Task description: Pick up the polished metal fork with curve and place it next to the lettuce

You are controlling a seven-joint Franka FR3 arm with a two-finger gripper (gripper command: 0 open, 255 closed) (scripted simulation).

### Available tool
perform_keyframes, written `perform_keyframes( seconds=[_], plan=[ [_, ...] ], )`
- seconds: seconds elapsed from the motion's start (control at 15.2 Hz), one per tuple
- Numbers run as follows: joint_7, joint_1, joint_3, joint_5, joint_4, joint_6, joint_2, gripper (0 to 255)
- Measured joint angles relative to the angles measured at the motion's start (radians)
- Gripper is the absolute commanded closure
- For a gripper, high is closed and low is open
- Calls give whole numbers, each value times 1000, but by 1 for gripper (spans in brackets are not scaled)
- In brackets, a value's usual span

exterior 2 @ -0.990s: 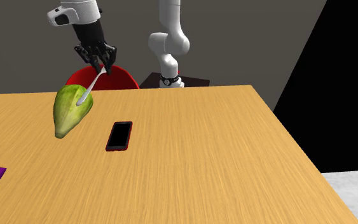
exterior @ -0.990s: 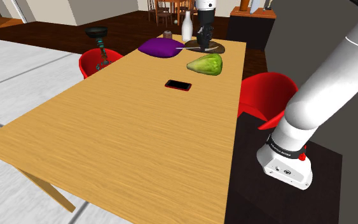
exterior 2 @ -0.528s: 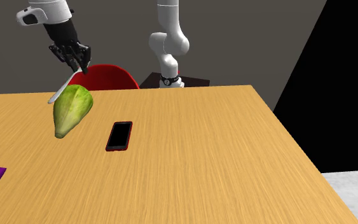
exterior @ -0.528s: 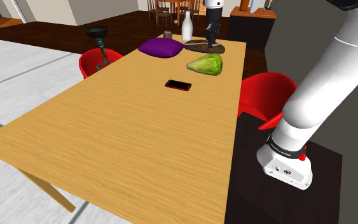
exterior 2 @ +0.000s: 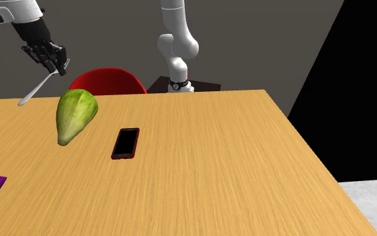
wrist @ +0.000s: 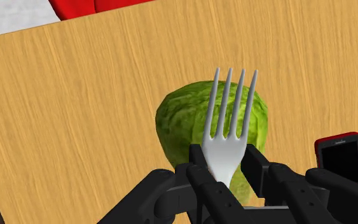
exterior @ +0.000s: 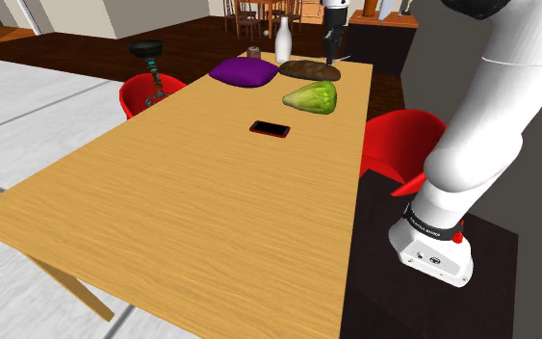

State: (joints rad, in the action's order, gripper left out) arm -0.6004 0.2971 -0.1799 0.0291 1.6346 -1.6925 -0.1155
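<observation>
Fork point(wrist: 228, 133) sits clamped between the two black fingers point(wrist: 257, 165) of the gripper point(wrist: 225, 158). They grip it just under the head, and the four prongs point away from the hand. In the second exterior view the gripper point(exterior 2: 51, 59) is in the air above the table point(exterior 2: 234, 174). The fork point(exterior 2: 35, 90) hangs from it slanted toward 7 o'clock and does not touch the wood. The lettuce point(exterior 2: 75, 115) lies on the table, with the fork's tip at about 10 o'clock from it, near but apart. A phone point(exterior 2: 125, 143) with a red edge lies flat at 4 o'clock from the lettuce. Behind the table's far edge stands a red chair point(exterior 2: 110, 82). In the wrist view the lettuce point(wrist: 180, 121) is right behind the prongs, and the phone point(wrist: 339, 156) lies beside it.
</observation>
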Motion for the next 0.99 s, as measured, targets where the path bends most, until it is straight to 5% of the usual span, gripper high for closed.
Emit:
perform_keyframes(
  seconds=[0.53, 0.86, 0.99],
  plan=[
    [-162, 114, -54, -54, -332, 81, -250, 255],
    [-253, 229, -66, -106, -712, 219, -490, 255],
    [-262, 241, -66, -111, -745, 223, -521, 255]
  ],
)
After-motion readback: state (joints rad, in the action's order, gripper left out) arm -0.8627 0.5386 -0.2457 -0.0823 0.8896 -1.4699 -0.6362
